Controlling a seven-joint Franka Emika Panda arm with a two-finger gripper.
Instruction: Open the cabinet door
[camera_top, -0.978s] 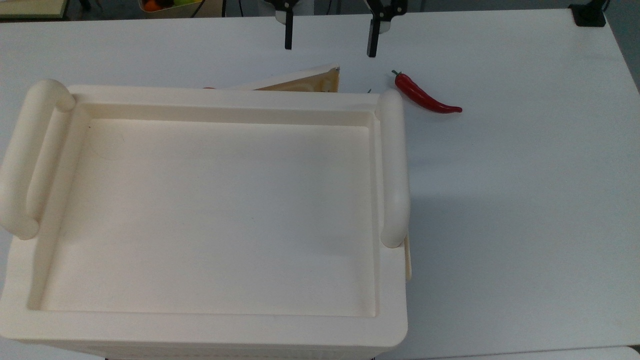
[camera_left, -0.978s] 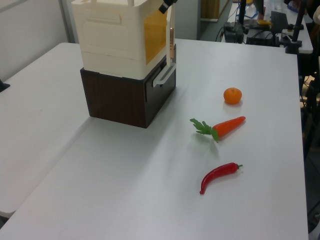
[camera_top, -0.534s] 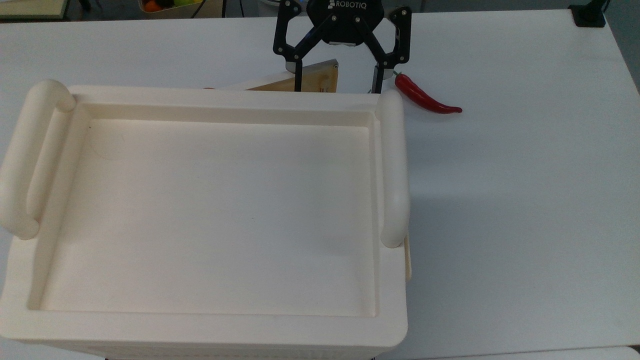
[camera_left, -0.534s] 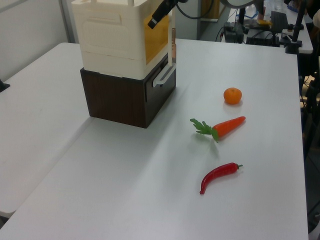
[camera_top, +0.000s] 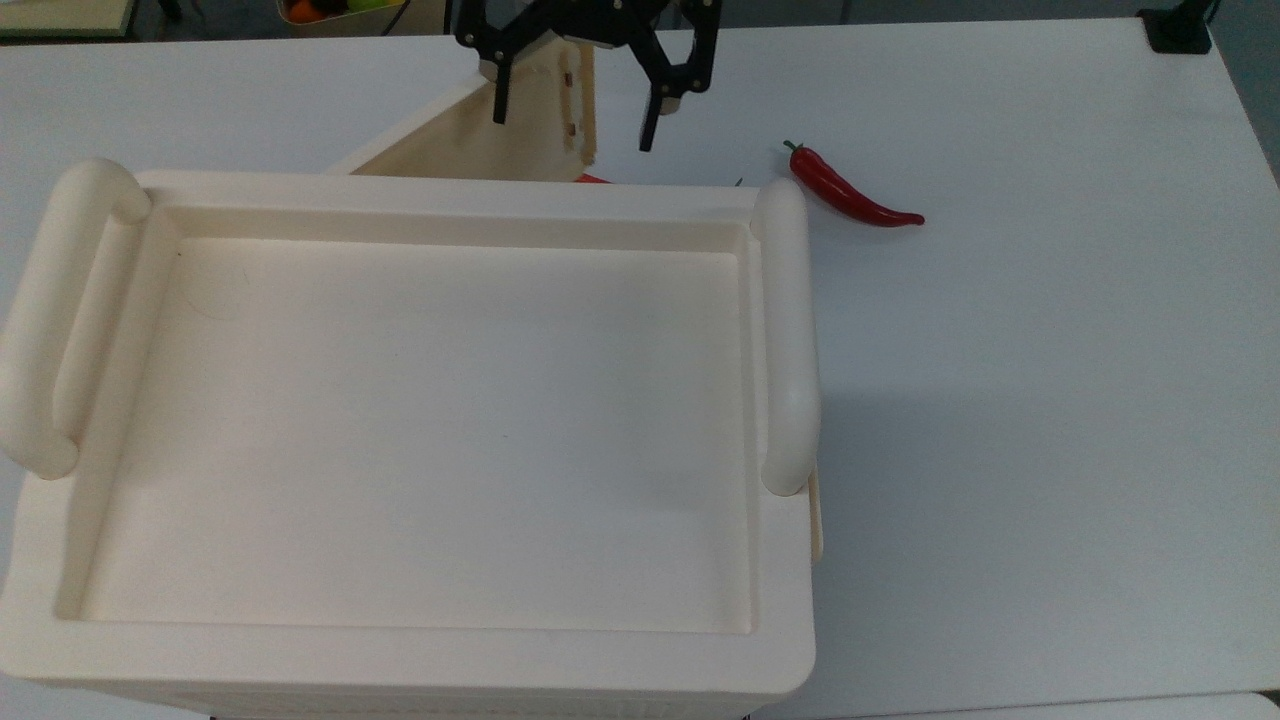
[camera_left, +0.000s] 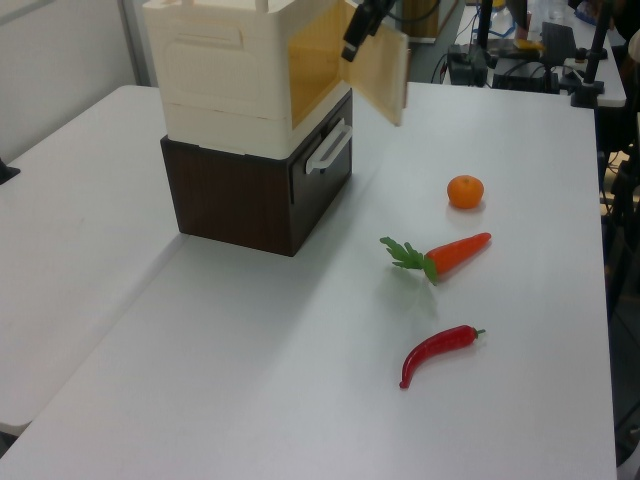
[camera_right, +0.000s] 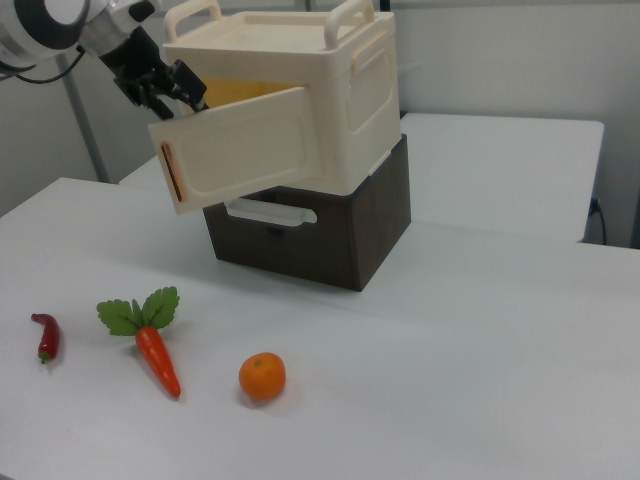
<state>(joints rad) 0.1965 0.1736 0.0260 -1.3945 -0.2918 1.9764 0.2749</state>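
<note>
Door (camera_top: 480, 135): we see the cabinet door swung well out from the cabinet's front, hinged at the top view's left end. In the right view (camera_right: 250, 155) its cream outer face points toward the camera; in the left view (camera_left: 385, 75) its tan inner face shows.
Cabinet (camera_right: 330, 90): we find a big cream box with a recessed top and two tube handles, sitting on a dark brown drawer unit (camera_right: 320, 235). In the top view its top rim (camera_top: 450, 195) lies just below the door.
Claw (camera_top: 572, 115): we see it spread wide, holding nothing. In the top view one finger lies over the door's inner face near its free edge and the other stands off past that edge, over the table. In the right view (camera_right: 160, 85) it sits above and behind the door's free end. We cannot tell whether a finger touches the panel.
Table (camera_top: 1050, 350): white, and it carries everything.
Chilli (camera_top: 850, 190): we see it on the table, well apart from the claw, toward the top view's right; also in the left view (camera_left: 438, 352) and the right view (camera_right: 46, 335).
Carrot (camera_left: 445, 255): we see it between chilli and orange, leafy end toward the cabinet in the left view; also (camera_right: 155, 350).
Orange (camera_left: 465, 191): on the table beyond the carrot in the left view; also (camera_right: 262, 377).
</note>
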